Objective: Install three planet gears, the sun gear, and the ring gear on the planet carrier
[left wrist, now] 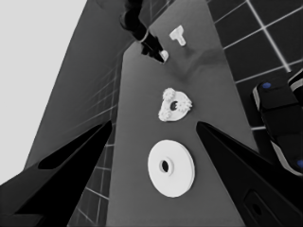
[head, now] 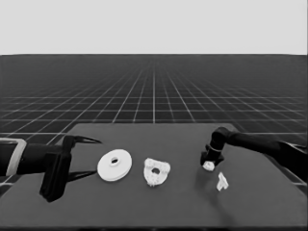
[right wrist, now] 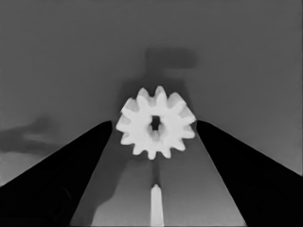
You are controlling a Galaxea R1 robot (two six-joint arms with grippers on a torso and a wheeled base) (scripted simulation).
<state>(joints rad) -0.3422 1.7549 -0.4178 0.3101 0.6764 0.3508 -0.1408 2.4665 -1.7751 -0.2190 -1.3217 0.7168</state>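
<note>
Head view shows the dark flat table (head: 159, 202) w/ the white parts in a row across the lower half of the frame. Left of centre lies the larger round part (head: 114, 165), a thick white disc w/ a raised hub and small hole. Just right of it, at centre, is the smaller round part (head: 156, 171), a flat white disc; three small white toothed gears (left wrist: 174, 105) sit on it around the centre hole.

At the right, the right gripper (head: 208, 164) points down onto the table, its black arm coming from the right edge. A fourth small white toothed gear (right wrist: 155, 122) is between its fingers. In the right wrist view this gear fills the frame centre, and the two fingers stand apart on both sides of it; the tips are close to the teeth but I cannot tell if they touch. The thin white piece (head: 222, 182) lies just lower right of this gripper, apart from it.

The left gripper (head: 86, 156) waits at the left edge, fingers spread wide, holding nothing, beside the larger round part.
</note>
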